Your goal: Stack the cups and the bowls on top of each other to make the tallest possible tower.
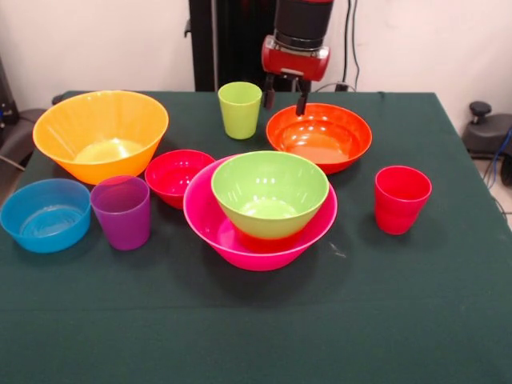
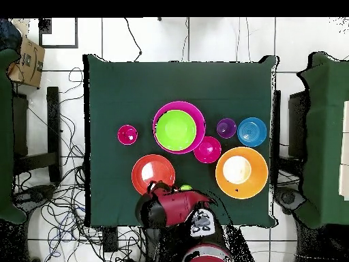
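In the front view, the tower [image 1: 260, 210] is a wide glossy pink plastic bowl [image 1: 210, 224] with a medium green plastic bowl [image 1: 270, 193] nested in it; a small piece of orange-red shows under the green one, maybe another bowl, I cannot tell. The red two-finger gripper [image 1: 286, 91] hangs over the far rim of the medium orange-red bowl [image 1: 320, 136], its fingers spread and holding nothing. A lime green tumbler [image 1: 240, 110] stands just beside it. The large yellow-orange bowl [image 1: 101, 134], small red bowl [image 1: 178, 176], small blue bowl [image 1: 45, 214], purple tumbler [image 1: 122, 212] and red tumbler [image 1: 402, 199] stand apart on the green tablecloth [image 1: 256, 320].

In the overhead view, the arm [image 2: 178, 209] covers the edge of the orange-red bowl [image 2: 151, 173], near the tower [image 2: 178, 127].

I judge the step is the grasp of the orange-red bowl. The next move needs to lower one finger inside the rim, one outside, then to close
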`<state>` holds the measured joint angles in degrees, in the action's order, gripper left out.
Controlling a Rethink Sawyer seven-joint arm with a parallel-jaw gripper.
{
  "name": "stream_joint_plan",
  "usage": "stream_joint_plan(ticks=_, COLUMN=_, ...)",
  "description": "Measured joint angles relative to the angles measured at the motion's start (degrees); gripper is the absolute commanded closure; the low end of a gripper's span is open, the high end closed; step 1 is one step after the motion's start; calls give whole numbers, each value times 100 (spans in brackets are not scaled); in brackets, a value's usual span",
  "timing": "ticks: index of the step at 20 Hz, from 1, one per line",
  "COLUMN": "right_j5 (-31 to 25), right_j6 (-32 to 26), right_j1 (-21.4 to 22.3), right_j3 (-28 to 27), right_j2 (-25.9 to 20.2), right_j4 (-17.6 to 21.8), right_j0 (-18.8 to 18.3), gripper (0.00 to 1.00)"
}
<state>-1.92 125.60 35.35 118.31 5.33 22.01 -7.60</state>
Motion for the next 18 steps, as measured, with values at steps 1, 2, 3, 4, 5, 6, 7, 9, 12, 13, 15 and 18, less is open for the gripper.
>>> stream_joint_plan(ticks=1, right_j5=118, right_j6=86, right_j1=-105, right_j3=60, right_j2=73, right_j4=-65, right_j0=40, gripper=0)
stream_joint_plan(ticks=2, right_j5=162, right_j6=109, right_j1=-149, right_j3=77, right_j2=97, right_j4=-71, right_j0=40, gripper=0)
stream_joint_plan(ticks=3, right_j5=201, right_j6=120, right_j1=-185, right_j3=87, right_j2=117, right_j4=-71, right_j0=37, gripper=0)
stream_joint_plan(ticks=4, right_j5=220, right_j6=121, right_j1=-212, right_j3=92, right_j2=131, right_j4=-72, right_j0=33, gripper=0)
stream_joint_plan(ticks=5, right_j5=263, right_j6=121, right_j1=-283, right_j3=95, right_j2=162, right_j4=-72, right_j0=15, gripper=0)
stream_joint_plan(ticks=6, right_j5=282, right_j6=121, right_j1=-315, right_j3=95, right_j2=175, right_j4=-72, right_j0=1, gripper=0)
stream_joint_plan(ticks=7, right_j5=308, right_j6=121, right_j1=-356, right_j3=95, right_j2=188, right_j4=-72, right_j0=-26, gripper=0)
stream_joint_plan(ticks=9, right_j5=362, right_j6=121, right_j1=-425, right_j3=95, right_j2=213, right_j4=-72, right_j0=-79, gripper=0)
stream_joint_plan(ticks=12, right_j5=452, right_j6=121, right_j1=-508, right_j3=94, right_j2=257, right_j4=-74, right_j0=-123, gripper=0)
stream_joint_plan(ticks=13, right_j5=476, right_j6=121, right_j1=-531, right_j3=94, right_j2=270, right_j4=-74, right_j0=-128, gripper=0)
stream_joint_plan(ticks=15, right_j5=607, right_j6=122, right_j1=-663, right_j3=94, right_j2=336, right_j4=-75, right_j0=-126, gripper=0)
stream_joint_plan(ticks=18, right_j5=764, right_j6=122, right_j1=-795, right_j3=93, right_j2=397, right_j4=-75, right_j0=-109, gripper=0)
